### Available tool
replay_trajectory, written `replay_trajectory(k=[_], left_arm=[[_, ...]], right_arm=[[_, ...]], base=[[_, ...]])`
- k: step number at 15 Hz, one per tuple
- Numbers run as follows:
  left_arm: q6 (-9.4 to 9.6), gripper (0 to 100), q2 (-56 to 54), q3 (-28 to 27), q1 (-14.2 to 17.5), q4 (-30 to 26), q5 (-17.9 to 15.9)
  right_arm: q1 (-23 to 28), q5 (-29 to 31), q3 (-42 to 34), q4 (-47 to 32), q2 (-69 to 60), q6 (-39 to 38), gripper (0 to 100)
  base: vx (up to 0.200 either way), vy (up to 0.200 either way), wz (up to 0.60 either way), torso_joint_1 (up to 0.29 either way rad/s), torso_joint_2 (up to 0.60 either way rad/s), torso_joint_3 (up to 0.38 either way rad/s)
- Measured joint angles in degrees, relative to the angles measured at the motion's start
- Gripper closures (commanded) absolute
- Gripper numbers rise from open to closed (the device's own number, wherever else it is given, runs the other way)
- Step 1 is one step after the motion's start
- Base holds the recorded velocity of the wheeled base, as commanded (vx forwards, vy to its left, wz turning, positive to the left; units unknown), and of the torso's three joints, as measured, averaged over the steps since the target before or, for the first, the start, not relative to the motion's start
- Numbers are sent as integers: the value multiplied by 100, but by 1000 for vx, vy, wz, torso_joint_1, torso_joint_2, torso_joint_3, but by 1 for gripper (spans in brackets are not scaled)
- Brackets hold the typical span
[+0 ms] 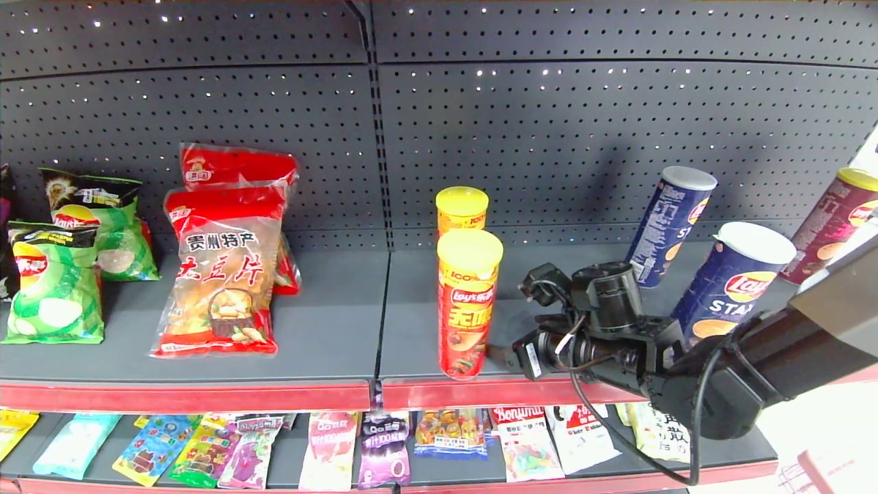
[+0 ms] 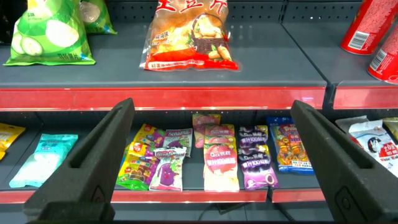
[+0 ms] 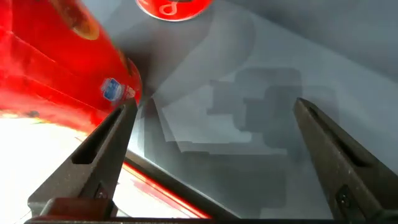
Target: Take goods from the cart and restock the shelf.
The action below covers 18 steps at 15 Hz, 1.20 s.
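Note:
A red chip can with a yellow lid [image 1: 468, 305] stands upright at the front edge of the grey shelf [image 1: 329, 329], and a second such can [image 1: 461, 209] stands behind it. My right gripper [image 1: 499, 357] is low on the shelf just right of the front can, open. In the right wrist view the can [image 3: 56, 68] lies just outside one finger [image 3: 106, 149], with bare shelf between the fingers. My left gripper [image 2: 212, 106] is open and holds nothing, in front of the shelf's red edge [image 2: 161, 98].
Two blue cans [image 1: 669, 226] [image 1: 734, 281] and a maroon can [image 1: 833, 223] lean at the right behind my right arm. Red snack bags [image 1: 219, 281] and green chip bags [image 1: 55, 288] stand at the left. Candy packs [image 1: 329, 446] line the lower shelf.

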<state>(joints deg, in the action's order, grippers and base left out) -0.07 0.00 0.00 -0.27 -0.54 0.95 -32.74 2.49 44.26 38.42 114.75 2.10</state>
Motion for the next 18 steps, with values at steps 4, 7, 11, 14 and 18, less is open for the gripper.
replay_trajectory(k=[4, 7, 11, 14, 18], left_arm=[[0, 0, 0, 0, 2, 2, 0], [0, 0, 0, 0, 0, 0, 0], [0, 0, 0, 0, 0, 0, 0], [0, 0, 0, 0, 2, 0, 0], [0, 0, 0, 0, 0, 0, 0]], right_arm=[[-61, -2, 118, -2, 118, -11, 0], [-55, -2, 133, -2, 154, -21, 0], [-24, 5, 66, 13, 35, -38, 0], [-94, 167, -363, 35, -549, -98, 0], [-449, 347, -1302, -112, -2107, -226, 0]], base=[[0, 0, 0, 0, 0, 0], [0, 0, 0, 0, 0, 0], [0, 0, 0, 0, 0, 0], [0, 0, 0, 0, 0, 0], [0, 0, 0, 0, 0, 0]])
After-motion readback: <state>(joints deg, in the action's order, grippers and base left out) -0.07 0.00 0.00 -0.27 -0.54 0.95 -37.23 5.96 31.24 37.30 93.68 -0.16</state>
